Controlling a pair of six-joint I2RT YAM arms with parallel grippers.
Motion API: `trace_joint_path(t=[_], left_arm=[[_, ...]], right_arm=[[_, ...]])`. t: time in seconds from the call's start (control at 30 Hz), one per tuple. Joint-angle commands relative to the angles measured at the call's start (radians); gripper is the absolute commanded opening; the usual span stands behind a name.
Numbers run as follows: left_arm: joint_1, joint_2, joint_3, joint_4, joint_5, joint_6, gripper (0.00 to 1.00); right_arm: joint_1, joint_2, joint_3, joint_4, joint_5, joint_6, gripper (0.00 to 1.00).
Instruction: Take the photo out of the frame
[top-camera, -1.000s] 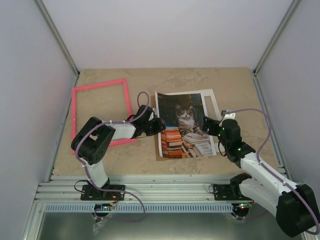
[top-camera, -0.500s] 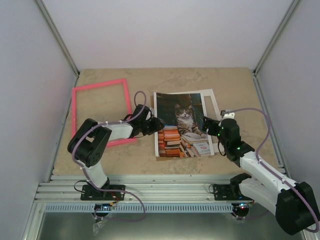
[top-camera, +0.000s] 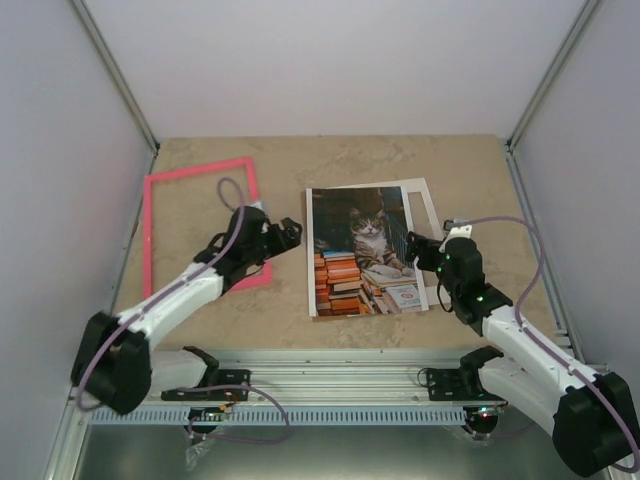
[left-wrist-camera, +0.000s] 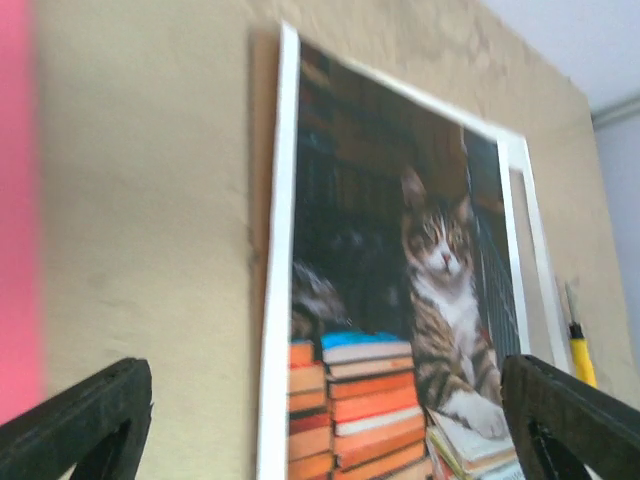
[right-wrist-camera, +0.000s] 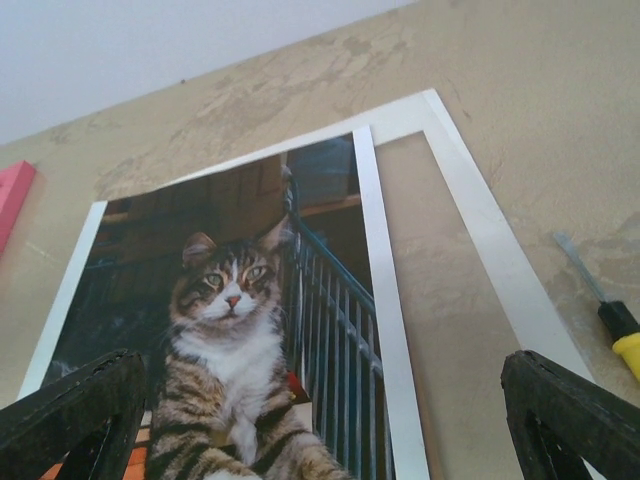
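Observation:
The photo, a tabby cat among orange and blue books, lies flat in the middle of the table, outside the frame. The empty pink frame lies to its left. My left gripper hovers open just left of the photo's left edge, holding nothing. In the left wrist view the photo fills the space ahead of the left gripper, and the frame shows at the left edge. My right gripper is open over the photo's right edge. The right wrist view shows the photo beyond the right gripper.
A white mat border lies under the photo, sticking out at its right and top. A thin brown backing edge shows along the photo's left side. A yellow-handled screwdriver lies right of the mat.
My left gripper opened, let go of the photo's left edge and drew back to the left. The photo dropped flat. The right arm barely moved.

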Motion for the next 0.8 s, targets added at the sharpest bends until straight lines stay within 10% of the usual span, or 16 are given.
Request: trace_joint_path(t=[0.0,0.43,0.77], left_arm=[[0.034,-0.23,-0.033,-0.174,-0.241,0.004,0.99],[0.039,-0.855,0.071,-0.555,-0.562,0.075,1.0],[0.038,-1.06,0.007,-0.503,-0.44,0.179,1.0]], right_arm=[[-0.003,-0.072,0.033,-0.043,0.02,-0.024,0.98],[-0.003,-0.305,0.147,-0.253,-0.074,-0.119,0.98],[-0.003,-0.561,0.114,-0.252,-0.002,-0.165,0.98]])
